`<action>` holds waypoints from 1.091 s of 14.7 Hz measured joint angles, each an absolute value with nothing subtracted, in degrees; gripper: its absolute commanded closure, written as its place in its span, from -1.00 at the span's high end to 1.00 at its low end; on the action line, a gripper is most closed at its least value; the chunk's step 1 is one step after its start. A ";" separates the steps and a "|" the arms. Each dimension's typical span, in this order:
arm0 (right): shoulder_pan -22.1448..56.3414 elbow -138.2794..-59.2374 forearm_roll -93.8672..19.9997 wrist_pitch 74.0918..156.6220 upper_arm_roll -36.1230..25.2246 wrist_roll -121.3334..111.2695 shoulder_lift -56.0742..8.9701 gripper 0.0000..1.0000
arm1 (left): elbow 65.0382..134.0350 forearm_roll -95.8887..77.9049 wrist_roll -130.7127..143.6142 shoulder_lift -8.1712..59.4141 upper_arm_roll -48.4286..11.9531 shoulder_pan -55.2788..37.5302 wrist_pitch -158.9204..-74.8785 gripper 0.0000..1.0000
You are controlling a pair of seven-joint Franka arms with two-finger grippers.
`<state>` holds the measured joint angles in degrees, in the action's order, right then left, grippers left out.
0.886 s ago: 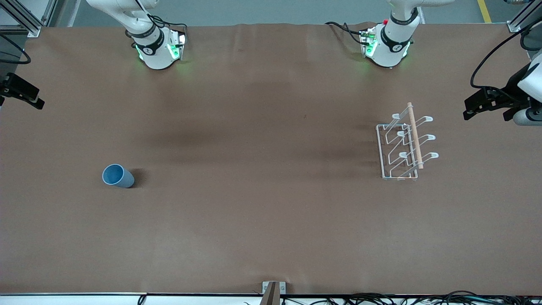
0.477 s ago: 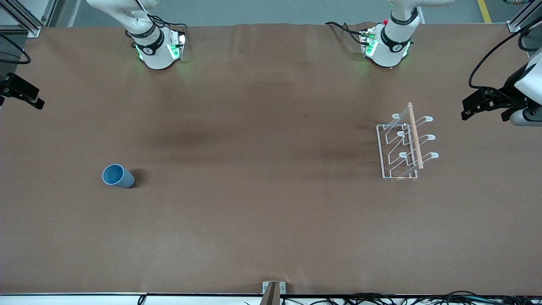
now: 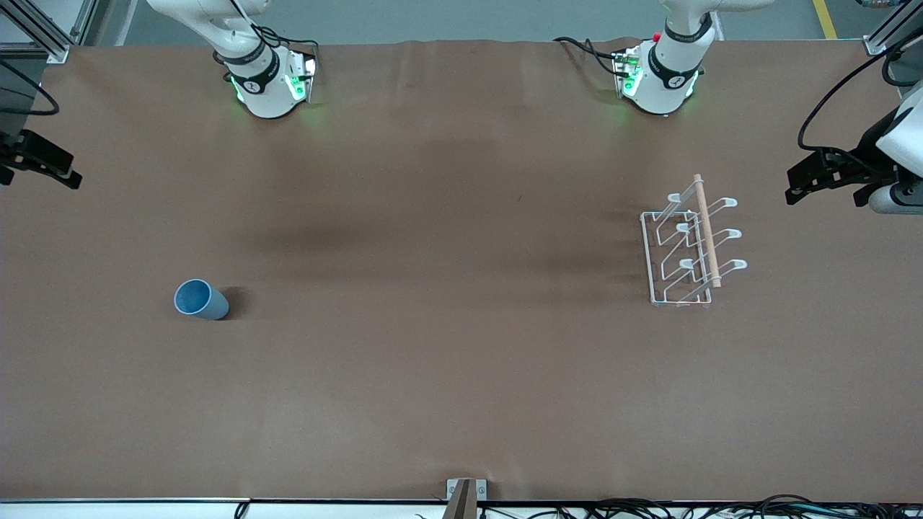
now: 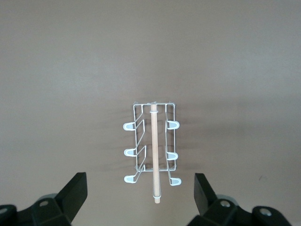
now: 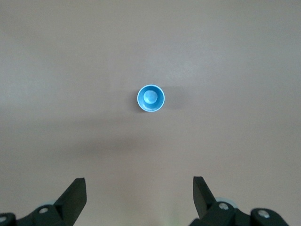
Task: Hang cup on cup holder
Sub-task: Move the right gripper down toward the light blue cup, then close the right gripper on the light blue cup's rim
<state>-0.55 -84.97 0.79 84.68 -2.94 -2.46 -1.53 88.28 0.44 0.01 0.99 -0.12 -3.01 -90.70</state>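
Two Franka arms are at the ends of a brown table (image 3: 447, 375), the left one waiting, the right one starting to come down. One white wire cup holder (image 3: 689, 249) is standing toward the left arm's end, the left gripper (image 4: 140, 197) hovering nearby, fingers spread. One light blue cup (image 3: 200, 300) is sitting upright toward the right arm's end, the right gripper (image 5: 139, 197) also spread wide.
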 measured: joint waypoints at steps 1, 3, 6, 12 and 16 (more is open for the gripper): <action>-0.57 -85.98 0.79 86.14 -2.99 -3.76 -2.95 1.00 | 88.24 0.44 0.01 0.99 -0.12 -3.00 -90.70 1.00; -0.58 -88.59 0.79 91.21 -3.03 -5.71 -6.54 1.00 | 88.17 0.44 0.01 0.98 -0.12 -3.01 -90.70 1.00; -0.60 -94.32 0.79 101.79 -3.08 -10.39 -11.18 1.00 | 88.14 0.44 0.01 0.98 -0.14 -3.04 -90.70 1.00; -1.59 -107.36 0.82 124.59 -4.31 -18.97 -16.66 1.00 | 88.24 0.44 0.01 1.01 -0.26 -3.31 -90.70 1.00; -2.83 -112.49 0.82 134.35 -4.98 -22.69 -20.37 1.00 | 88.30 0.44 0.01 1.03 -0.27 -3.43 -90.70 1.00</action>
<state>-2.83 -112.49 0.82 134.35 -4.98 -22.69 -20.37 88.30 0.44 0.01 1.03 -0.27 -3.43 -90.70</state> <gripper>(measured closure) 0.000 0.000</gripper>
